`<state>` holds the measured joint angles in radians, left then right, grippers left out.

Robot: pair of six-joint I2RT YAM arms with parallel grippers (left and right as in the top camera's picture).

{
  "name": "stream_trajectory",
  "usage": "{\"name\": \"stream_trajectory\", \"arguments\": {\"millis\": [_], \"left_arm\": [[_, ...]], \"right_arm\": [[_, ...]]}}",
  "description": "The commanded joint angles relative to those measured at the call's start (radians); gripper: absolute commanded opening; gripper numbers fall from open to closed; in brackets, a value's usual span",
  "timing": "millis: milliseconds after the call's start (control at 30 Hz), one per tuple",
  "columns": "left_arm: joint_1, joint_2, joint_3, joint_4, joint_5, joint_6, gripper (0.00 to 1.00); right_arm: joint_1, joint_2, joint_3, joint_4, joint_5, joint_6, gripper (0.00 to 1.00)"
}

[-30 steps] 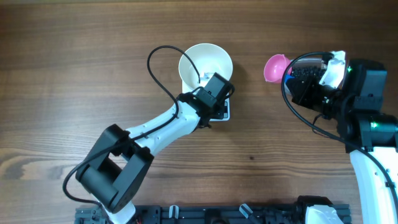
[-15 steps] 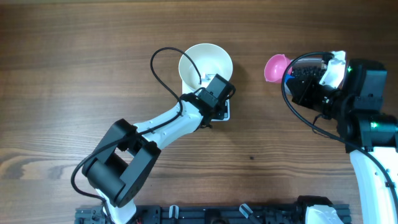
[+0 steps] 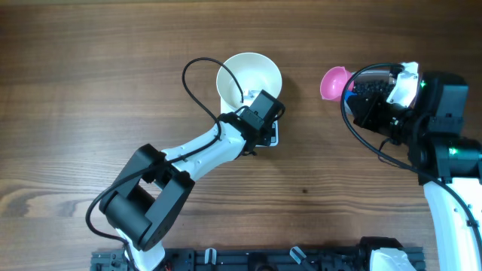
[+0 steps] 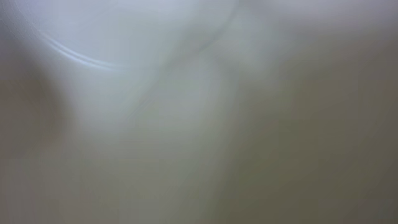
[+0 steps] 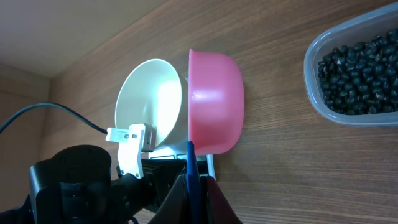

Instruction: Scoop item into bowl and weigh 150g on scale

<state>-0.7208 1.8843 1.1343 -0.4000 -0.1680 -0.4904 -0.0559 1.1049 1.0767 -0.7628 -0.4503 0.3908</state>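
The left wrist view is only pale blur. From above, the scale [image 3: 274,135] hides mostly under the bowl [image 3: 245,75] and left arm [image 3: 215,144]. The tub [image 5: 313,93] of black beans [image 5: 357,71] is cut off at the picture's edge

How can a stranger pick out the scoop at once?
On the wooden table, go to the right gripper near the right edge of the overhead view. The scoop sticks out of it toward the white bowl. It alone is bright pink, a small round cup.
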Motion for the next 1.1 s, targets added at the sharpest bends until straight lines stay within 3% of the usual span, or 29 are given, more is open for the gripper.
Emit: {"name": "stream_trajectory", "arguments": {"millis": [0, 1067], "left_arm": [[-0.004, 0.027, -0.011, -0.023, -0.005, 0.016, 0.04], [-0.004, 0.028, -0.011, -0.037, 0.044, 0.016, 0.04]], "right_arm": [[-0.003, -0.009, 0.021, 0.001, 0.018, -0.016, 0.04], [-0.003, -0.009, 0.021, -0.002, 0.019, -0.017, 0.04]]}}
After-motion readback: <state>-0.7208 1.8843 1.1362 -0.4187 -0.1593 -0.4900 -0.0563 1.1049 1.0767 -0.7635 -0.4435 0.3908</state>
